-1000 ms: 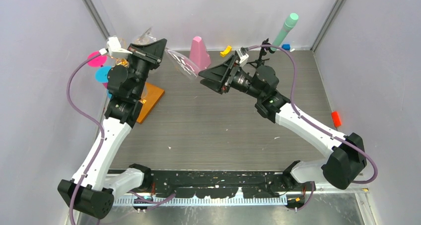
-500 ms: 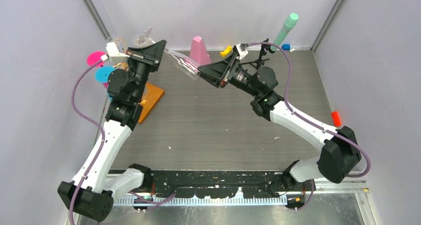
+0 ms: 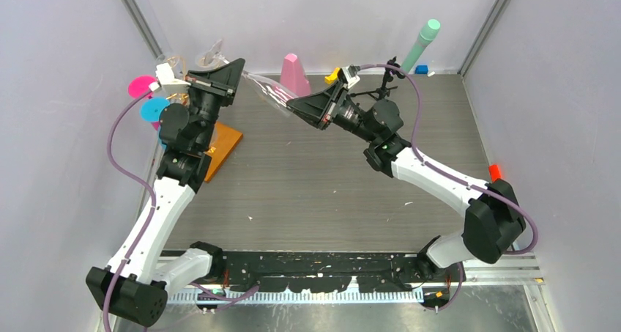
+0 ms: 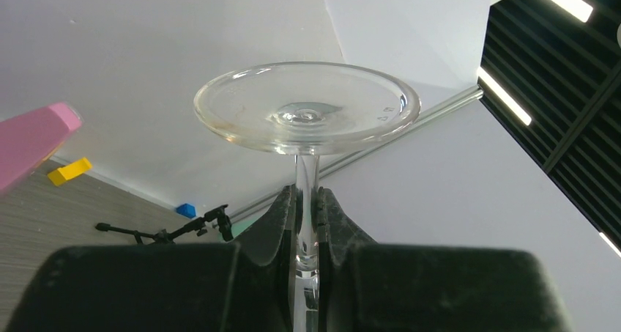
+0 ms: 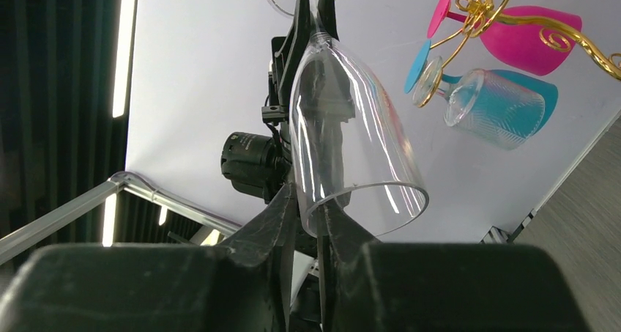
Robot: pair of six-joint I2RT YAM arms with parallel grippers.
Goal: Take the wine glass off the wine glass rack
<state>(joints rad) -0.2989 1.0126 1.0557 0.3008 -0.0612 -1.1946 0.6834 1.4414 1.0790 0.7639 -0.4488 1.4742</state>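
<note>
Two grippers share the clear wine glass (image 5: 344,141), mid-air and off the wine glass rack (image 5: 483,9). Left gripper (image 4: 307,200) clamps the stem, right gripper (image 5: 307,200) pinches the bowl rim. Looks thin, slick and brittle, so the stem is likely the safer hold.

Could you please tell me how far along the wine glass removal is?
Done: the clear wine glass is off the wine glass rack. In hand: the left gripper clamps its stem, and the right gripper pinches its rim. Left: probably a handover and setting it down; it hangs in midair.
</note>
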